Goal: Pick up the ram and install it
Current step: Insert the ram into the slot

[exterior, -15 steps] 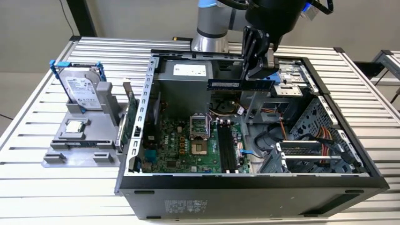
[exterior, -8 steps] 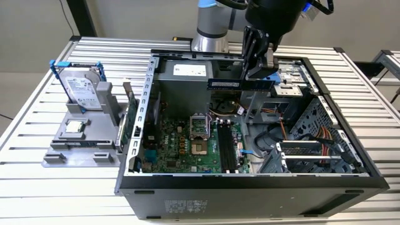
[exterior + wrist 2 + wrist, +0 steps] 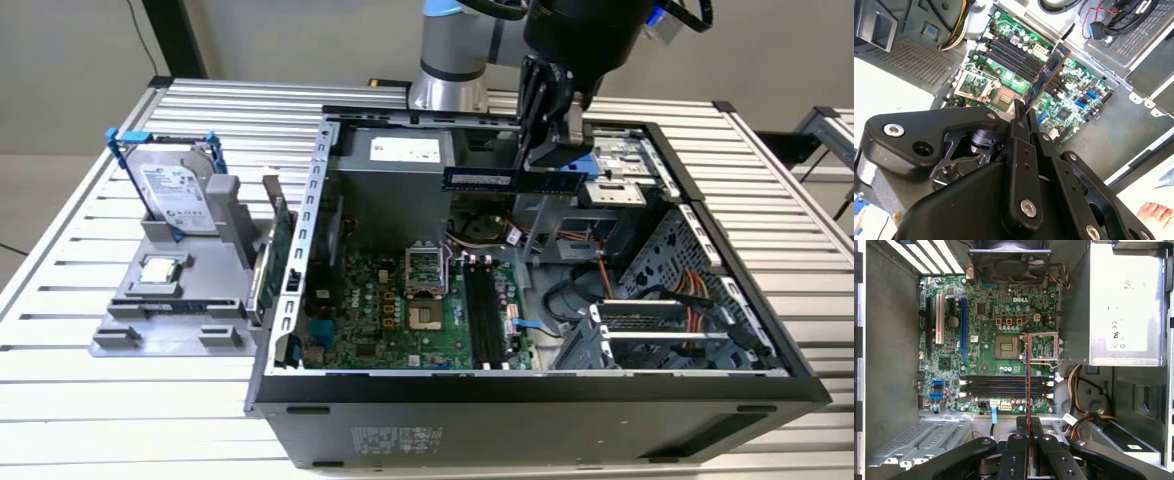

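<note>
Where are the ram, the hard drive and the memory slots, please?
ram [image 3: 501,179], exterior view, its dark flat face.
hard drive [image 3: 178,197], exterior view, its silver face.
memory slots [image 3: 999,386], first wrist view, middle of the black slots.

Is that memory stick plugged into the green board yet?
Out: the ram hangs between the fingers above the motherboard, clear of its slots.
</note>
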